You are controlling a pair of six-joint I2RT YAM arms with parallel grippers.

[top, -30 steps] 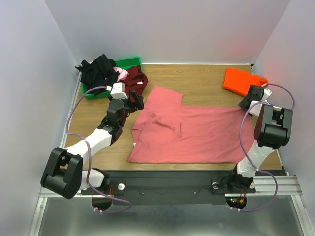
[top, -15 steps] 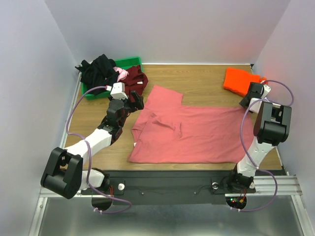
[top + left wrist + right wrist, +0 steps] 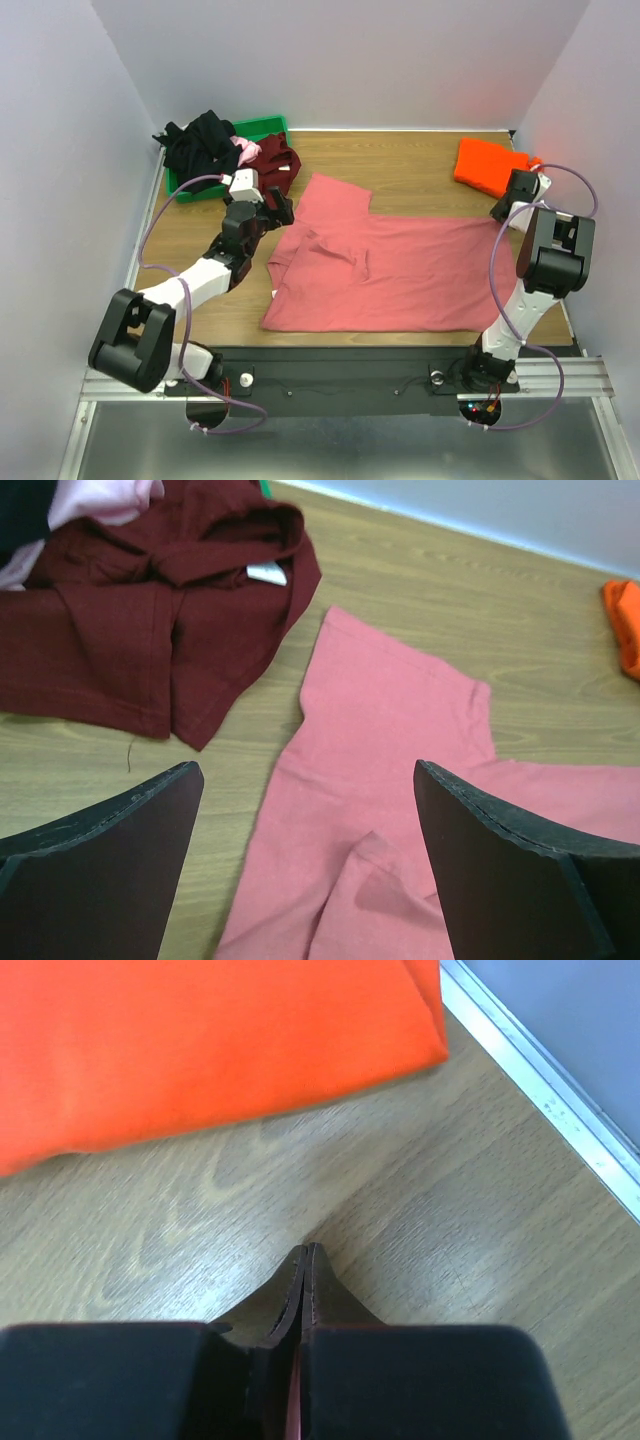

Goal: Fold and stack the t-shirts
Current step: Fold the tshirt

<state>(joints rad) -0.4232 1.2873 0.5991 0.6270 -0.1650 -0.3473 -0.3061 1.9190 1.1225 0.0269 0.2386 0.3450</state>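
Handling the salmon-pink cotton short-sleeved t-shirt (image 3: 390,275) should be a matter of limp, light cloth. It will sag and crease wherever it is lifted, and its two layers can slide apart, so a pinch probably has to catch both at once. It lies spread flat in the middle of the brown wooden worktop (image 3: 420,175), its neck end toward the left arm, one sleeve pointing to the far side and a small ridge of cloth near the collar. The likeliest holds, to my eye, are the far sleeve's seam or a shoulder corner on the left, and a hem corner on the right.

The folded bright orange t-shirt (image 3: 485,163) sits at the far right corner. A dark maroon t-shirt (image 3: 120,630) lies crumpled at the far left, touching a black one (image 3: 200,145) and a light pink one (image 3: 245,150) heaped in the green plastic bin (image 3: 255,128).

The left arm stretches forward and low across the left side. Its left claw (image 3: 305,778) is spread wide with nothing in it, hovering above the salmon shirt's far sleeve and shoulder, the maroon shirt just to its left. The right arm stands folded with its elbow raised. The right claw (image 3: 303,1260) is pressed together on the salmon shirt's far right hem corner, near the orange shirt's edge but apart from it.
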